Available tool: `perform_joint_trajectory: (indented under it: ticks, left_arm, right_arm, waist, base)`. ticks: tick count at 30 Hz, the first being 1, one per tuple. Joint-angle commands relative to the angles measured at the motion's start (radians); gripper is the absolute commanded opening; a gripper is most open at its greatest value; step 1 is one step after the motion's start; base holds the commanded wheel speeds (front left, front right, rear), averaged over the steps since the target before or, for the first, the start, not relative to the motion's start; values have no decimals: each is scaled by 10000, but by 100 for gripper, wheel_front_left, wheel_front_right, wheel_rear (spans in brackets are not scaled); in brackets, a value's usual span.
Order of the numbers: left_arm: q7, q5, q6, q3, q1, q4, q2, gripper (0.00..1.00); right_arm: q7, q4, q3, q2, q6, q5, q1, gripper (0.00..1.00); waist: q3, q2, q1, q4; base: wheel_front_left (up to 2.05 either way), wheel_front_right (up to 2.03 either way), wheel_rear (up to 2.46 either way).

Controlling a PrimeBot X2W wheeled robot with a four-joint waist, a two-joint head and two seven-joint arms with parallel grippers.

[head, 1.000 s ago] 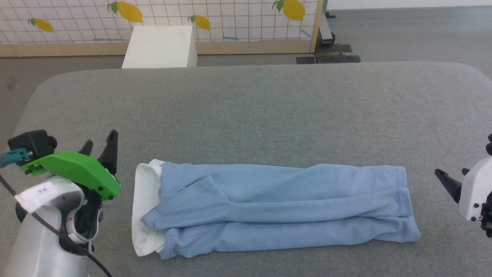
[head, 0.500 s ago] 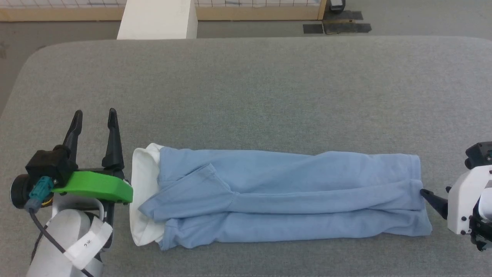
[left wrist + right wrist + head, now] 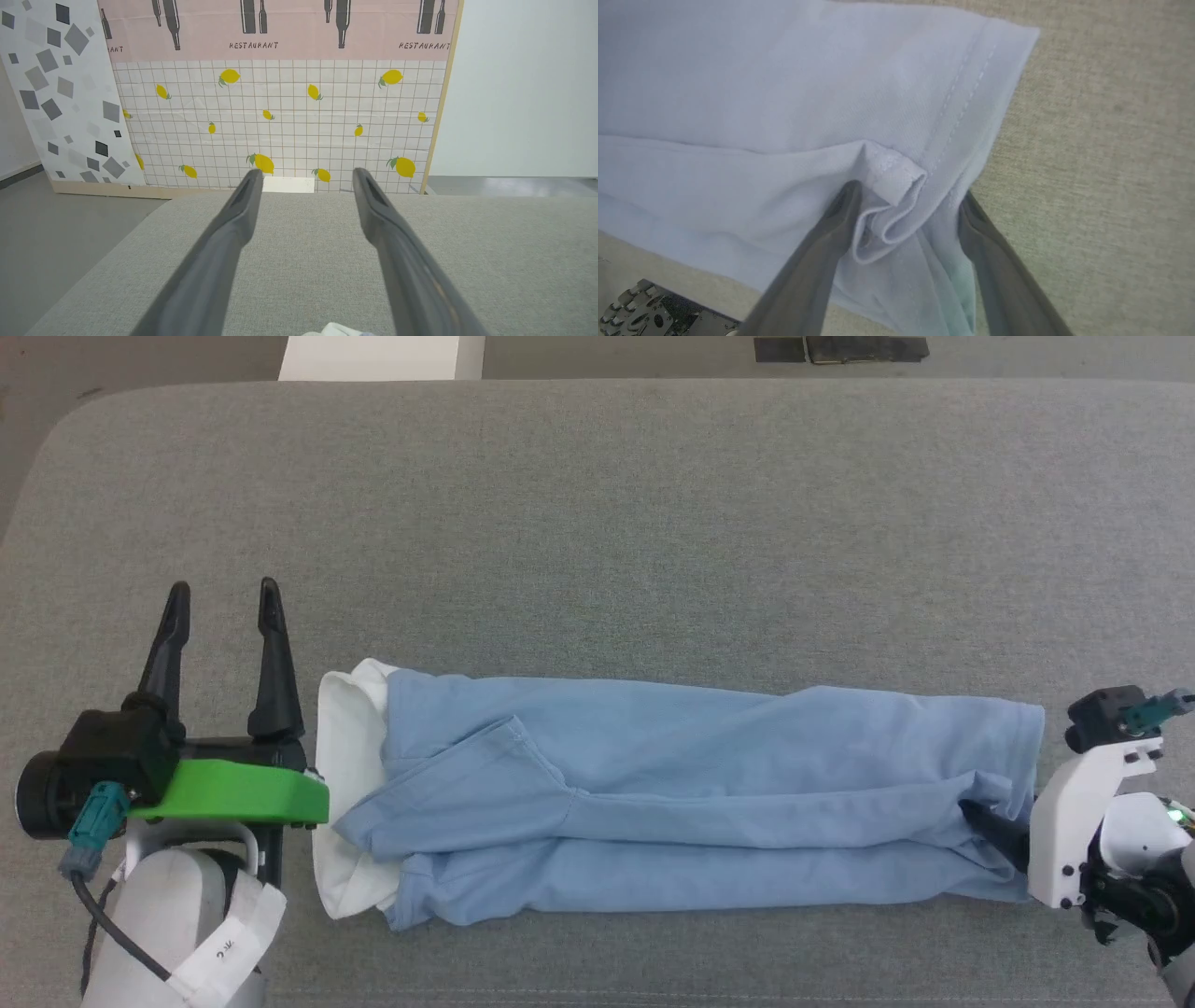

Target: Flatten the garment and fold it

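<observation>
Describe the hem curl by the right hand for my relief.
On the grey table lies the blue garment, folded long. At its end opposite the white collar, between the right hand's open fingers, one hem corner curls up; the rest lies flat.

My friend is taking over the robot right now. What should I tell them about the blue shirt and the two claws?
Left gripper: open, empty, over the table beside the white collar.
Right gripper: open, fingers astride the bunched hem, not yet closed.
Garment: lies along the table's near side, collar toward the left.
Done: folded lengthwise into a long strip.
To do: probably grip both ends and fold it across.
</observation>
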Motion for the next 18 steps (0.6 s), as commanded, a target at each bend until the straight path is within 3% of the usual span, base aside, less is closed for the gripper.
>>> perform_joint_trajectory:
  ticks: [1, 7, 10, 18]
  left_arm:
    - [-45, 105, -85, 91, 121, -39, -83, 100]
    - [-46, 315, -344, 375, 183, -10, -360, 100]
    - [-46, 411, -461, 512, 205, 17, -484, 100]
    - [-47, 588, -752, 816, 325, 70, -760, 100]
  right_arm:
    - [-60, 50, 240, 131, -13, 152, -75, 100]
    - [-94, 319, 711, -76, -13, 424, -252, 100]
    - [-105, 550, 782, -176, -13, 441, -326, 0]
    - [-227, 988, 549, -325, -13, 366, -552, 0]
  waist:
    - [0, -1, 0, 6]
    - [-64, -1, 0, 56]
    - [-102, -1, 0, 76]
    - [-118, -1, 0, 52]
  base:
    - [0, 0, 0]
    - [0, 0, 0]
    - [0, 0, 0]
    - [0, 0, 0]
